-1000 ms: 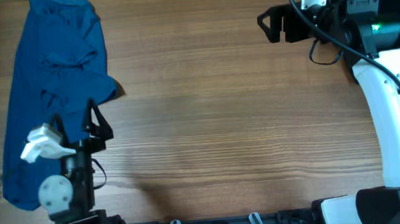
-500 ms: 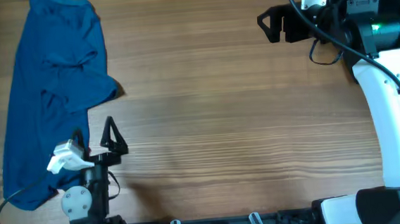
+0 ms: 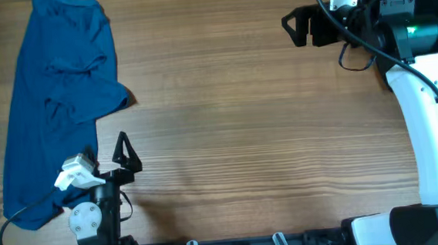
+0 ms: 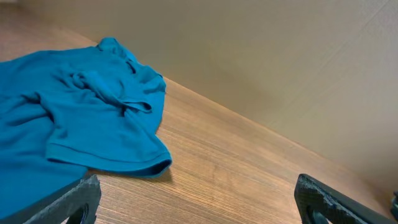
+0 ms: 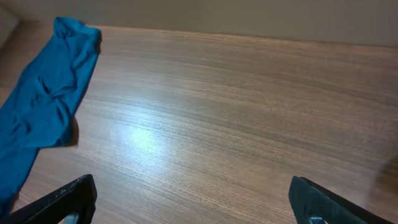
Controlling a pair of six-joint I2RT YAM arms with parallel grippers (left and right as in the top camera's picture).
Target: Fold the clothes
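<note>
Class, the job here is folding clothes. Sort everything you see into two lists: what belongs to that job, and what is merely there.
Belongs to the job:
- blue T-shirt, crumpled and unfolded along the table's left side
- left gripper, open, by the shirt's near end
- right gripper, open, at the far right

Merely there:
- wooden table
- thin black cable at the near-left corner

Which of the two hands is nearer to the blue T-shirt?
The left hand, beside the blue T-shirt; the right hand is far across the table.
</note>
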